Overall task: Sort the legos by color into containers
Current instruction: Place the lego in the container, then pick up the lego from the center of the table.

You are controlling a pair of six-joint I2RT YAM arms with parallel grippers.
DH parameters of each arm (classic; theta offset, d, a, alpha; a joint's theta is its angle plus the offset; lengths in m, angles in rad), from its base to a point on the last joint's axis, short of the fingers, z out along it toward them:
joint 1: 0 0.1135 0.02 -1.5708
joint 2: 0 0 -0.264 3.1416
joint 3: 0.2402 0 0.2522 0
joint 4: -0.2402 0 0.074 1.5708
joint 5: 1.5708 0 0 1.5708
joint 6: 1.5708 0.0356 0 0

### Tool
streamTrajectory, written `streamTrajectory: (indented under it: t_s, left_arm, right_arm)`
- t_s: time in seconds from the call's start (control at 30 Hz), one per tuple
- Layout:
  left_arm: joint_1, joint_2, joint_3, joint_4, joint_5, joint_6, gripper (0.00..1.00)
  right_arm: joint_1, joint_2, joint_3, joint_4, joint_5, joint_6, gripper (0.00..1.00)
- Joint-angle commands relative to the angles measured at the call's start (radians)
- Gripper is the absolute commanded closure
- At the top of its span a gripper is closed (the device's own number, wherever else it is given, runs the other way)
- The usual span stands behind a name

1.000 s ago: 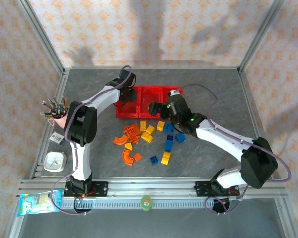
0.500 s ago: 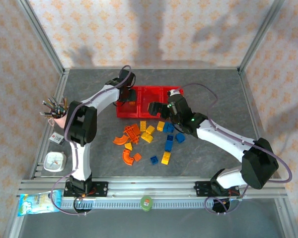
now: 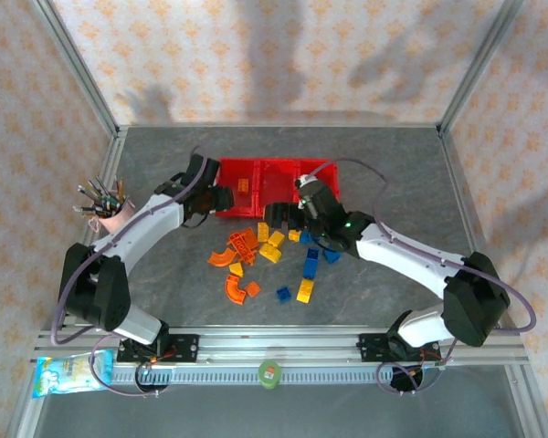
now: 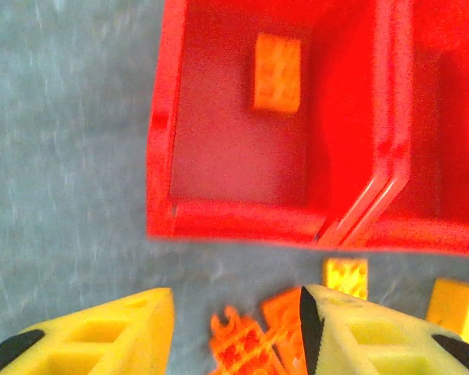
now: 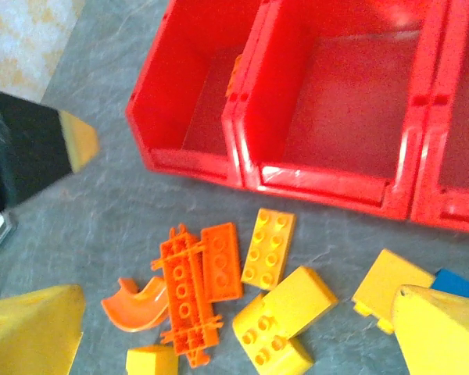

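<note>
Bins, three bright red solid-walled plastic, one row toward grey table's far edge; orange brick inside left bin. Orange, yellow, blue plastic bricks scattered before near wall. Left gripper spread, empty, at row's left corner; right gripper spread, empty, above scatter; open tabletop rightward.

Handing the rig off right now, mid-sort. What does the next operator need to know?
Left gripper: jaws open, empty, at the front of the left bin.
Right gripper: jaws open, empty, above the loose legos.
Done: one orange brick lies in the left bin; the middle bin shows no brick.
Left: the orange, yellow and blue legos on the table in front of the bins all need sorting.
</note>
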Motion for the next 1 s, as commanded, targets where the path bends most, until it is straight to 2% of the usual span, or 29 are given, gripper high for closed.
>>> streamTrajectory:
  t_s: [0.0,0.3,0.43,0.83,0.97]
  left_arm:
    - [-0.045,-0.068,-0.091,0.017,0.023,-0.096,0.52]
    - [-0.2,-0.089,-0.206,0.066,-0.028,-0.334,0.51]
    - [-0.233,-0.055,-0.233,0.104,-0.049,-0.406,0.51]
    - [-0.249,0.074,-0.206,0.121,-0.136,-0.447,0.49]
    - [-0.25,0.108,-0.211,0.159,-0.122,-0.448,0.49]
  right_arm:
    - [0.031,0.01,-0.041,-0.012,0.0,0.03,0.0]
    - [0.039,-0.008,-0.124,0.018,0.021,0.065,0.0]
    - [0.037,-0.023,-0.143,0.023,0.037,0.061,0.0]
    - [0.032,-0.022,-0.14,0.025,0.05,0.044,0.0]
    - [0.031,-0.022,-0.139,0.025,0.048,0.04,0.0]
